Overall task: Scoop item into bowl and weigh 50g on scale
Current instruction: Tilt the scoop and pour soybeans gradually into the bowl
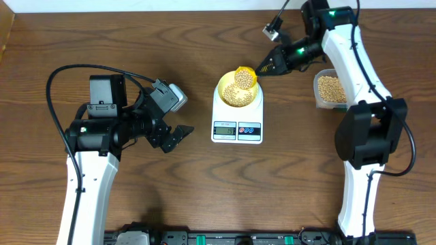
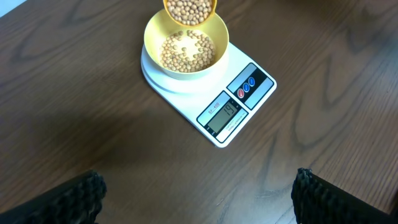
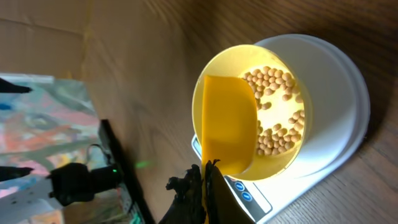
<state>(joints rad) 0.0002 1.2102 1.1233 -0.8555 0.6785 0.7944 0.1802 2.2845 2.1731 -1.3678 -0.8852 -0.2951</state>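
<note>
The pale yellow bowl (image 1: 238, 94) stands on the white scale (image 1: 237, 124) and holds a layer of tan beans (image 2: 186, 51). The scale's display (image 2: 225, 112) reads about 19. My right gripper (image 1: 267, 67) is shut on the handle of a yellow scoop (image 1: 244, 76), which is full of beans and sits over the bowl's far rim. In the right wrist view the scoop (image 3: 227, 124) covers part of the bowl (image 3: 283, 165), with the jaws (image 3: 205, 186) clamped on its handle. My left gripper (image 1: 174, 136) is open and empty, high over the table left of the scale.
A clear plastic tub (image 1: 330, 89) of beans stands right of the scale, partly behind the right arm. The table's back edge runs along the top of the overhead view. A black equipment bar (image 1: 225, 238) lies along the front edge.
</note>
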